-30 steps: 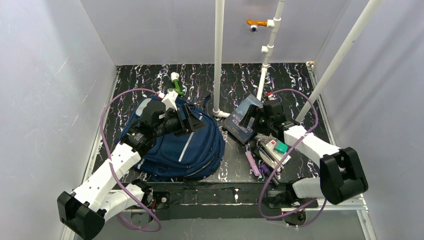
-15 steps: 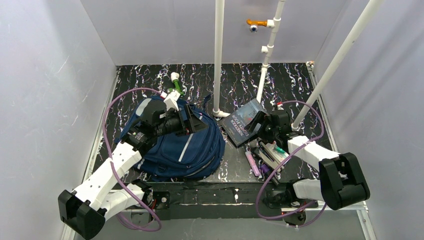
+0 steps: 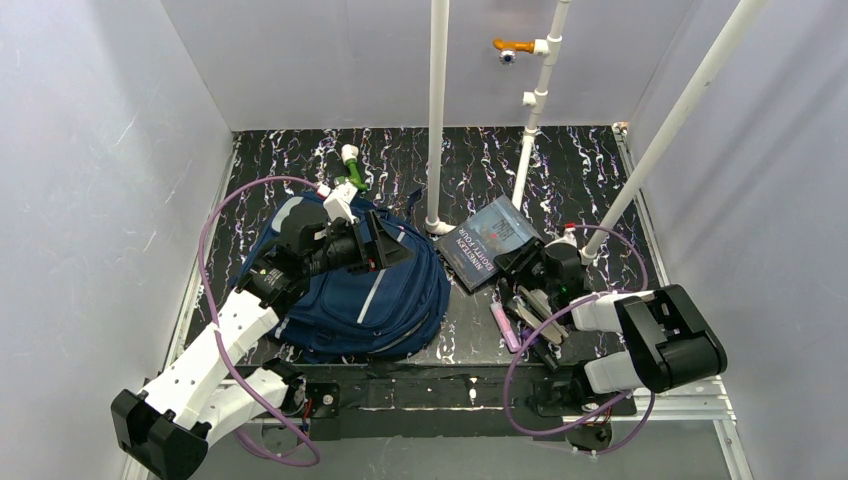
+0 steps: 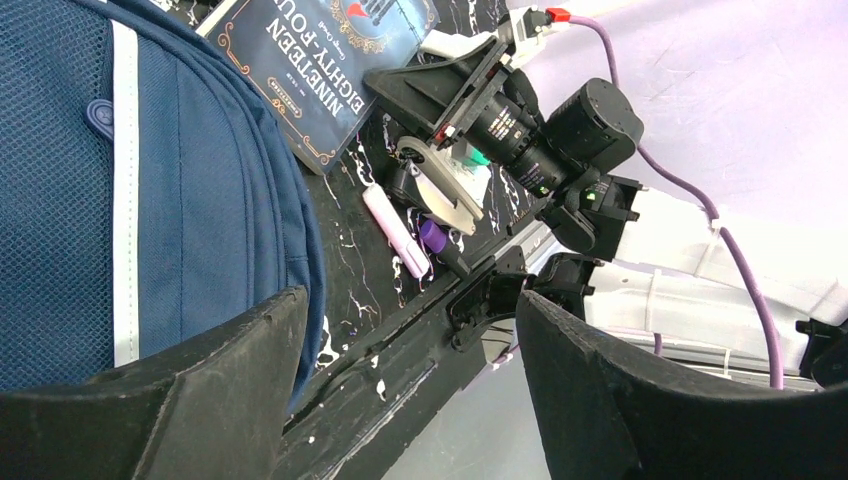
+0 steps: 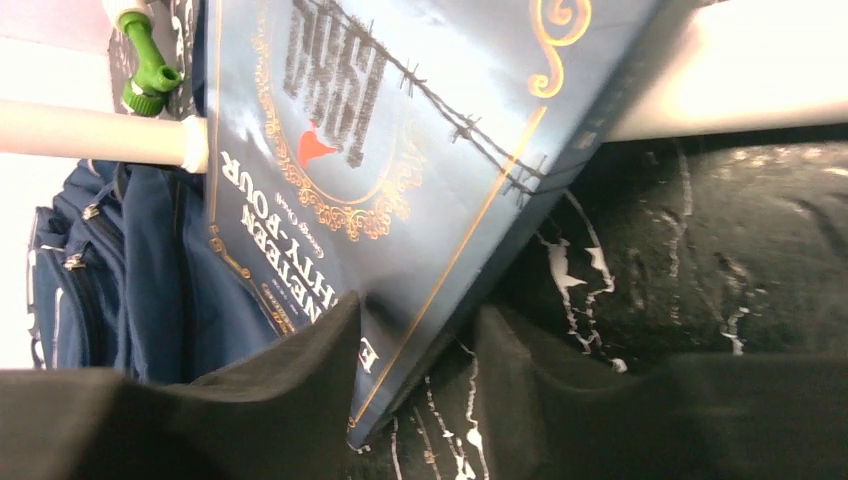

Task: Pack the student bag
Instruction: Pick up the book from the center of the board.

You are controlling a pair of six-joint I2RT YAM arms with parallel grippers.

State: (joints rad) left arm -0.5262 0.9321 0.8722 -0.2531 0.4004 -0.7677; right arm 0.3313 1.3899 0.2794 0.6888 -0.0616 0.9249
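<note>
Left arm (image 3: 215, 340) jaws wide — right arm (image 3: 600, 308) low.

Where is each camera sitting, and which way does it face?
Top external: above and behind the arms, facing down on table, backpack; both arms show.
Left wrist: over backpack, facing right arm; own open jaws show.
Right wrist: low, facing Nineteen Eighty-Four book; its corner between own jaws.
All three share book and backpack.
</note>
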